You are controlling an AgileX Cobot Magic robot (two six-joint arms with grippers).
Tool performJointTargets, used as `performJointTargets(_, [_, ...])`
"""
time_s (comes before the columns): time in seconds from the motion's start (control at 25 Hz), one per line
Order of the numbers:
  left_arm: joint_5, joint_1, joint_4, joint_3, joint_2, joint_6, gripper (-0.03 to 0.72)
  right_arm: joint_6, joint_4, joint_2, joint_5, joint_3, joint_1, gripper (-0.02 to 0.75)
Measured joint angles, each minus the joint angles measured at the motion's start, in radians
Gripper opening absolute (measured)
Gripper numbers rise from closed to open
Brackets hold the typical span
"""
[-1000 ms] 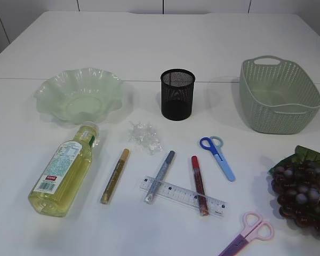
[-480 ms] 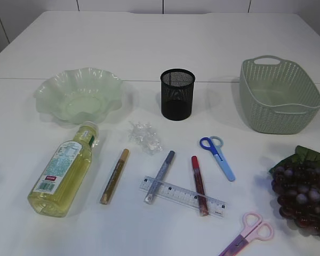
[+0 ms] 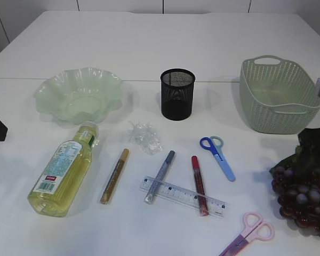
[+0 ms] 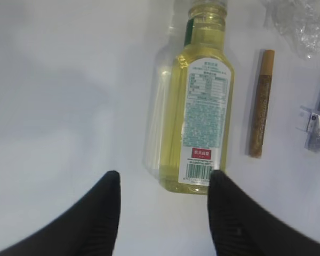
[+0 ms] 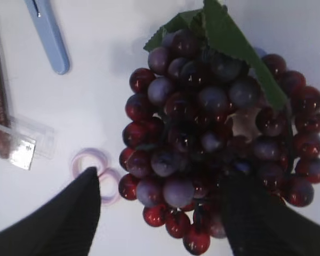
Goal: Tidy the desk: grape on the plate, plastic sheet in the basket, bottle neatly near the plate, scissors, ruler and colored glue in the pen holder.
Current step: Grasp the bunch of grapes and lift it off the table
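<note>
White table (image 3: pixel 165 48); left jaws (image 4: pixel 162 205) spread behind bottle (image 4: pixel 197 112), right jaws (image 5: pixel 160 213) spread over grape (image 5: pixel 213 138).

bright even light, soft shadows; wrist views slightly blurred.

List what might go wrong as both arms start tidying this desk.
1. The bottle lies on its side, so it may roll away when the open left gripper closes on it.
2. The grape bunch is wide and lumpy between the open right gripper fingers; it may slip out.
3. The pink scissors lie right beside the grapes and may get dragged.
</note>
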Motion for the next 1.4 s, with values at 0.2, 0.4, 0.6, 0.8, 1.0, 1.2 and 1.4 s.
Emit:
performJointTargets(0.2, [0.002, -0.011, -0.008, -0.004, 0.0, 0.0, 0.385, -0.017, 0.0, 0.09, -0.049, -0.002, 0.0, 0.652])
performJointTargets(0.4, [-0.003, -0.011, -0.008, -0.004, 0.0, 0.02, 0.385, -0.016, 0.013, 0.171, -0.084, -0.002, 0.0, 0.661])
performJointTargets(0.6, [-0.005, -0.011, -0.013, -0.004, 0.0, 0.024, 0.379, -0.018, 0.044, 0.228, -0.099, -0.004, 0.0, 0.66])
performJointTargets(0.8, [-0.005, -0.011, -0.016, -0.004, 0.0, 0.024, 0.375, -0.021, 0.068, 0.268, -0.13, -0.011, 0.008, 0.66])
performJointTargets(1.0, [-0.005, -0.011, -0.016, -0.004, 0.0, 0.024, 0.367, -0.022, 0.066, 0.301, -0.157, -0.016, 0.029, 0.657])
performJointTargets(1.2, [-0.005, -0.011, -0.016, -0.004, 0.0, 0.026, 0.364, -0.022, 0.059, 0.319, -0.177, -0.022, 0.048, 0.584])
performJointTargets(1.4, [-0.005, -0.011, -0.016, -0.004, 0.0, 0.026, 0.362, -0.024, 0.058, 0.321, -0.183, -0.024, 0.061, 0.415])
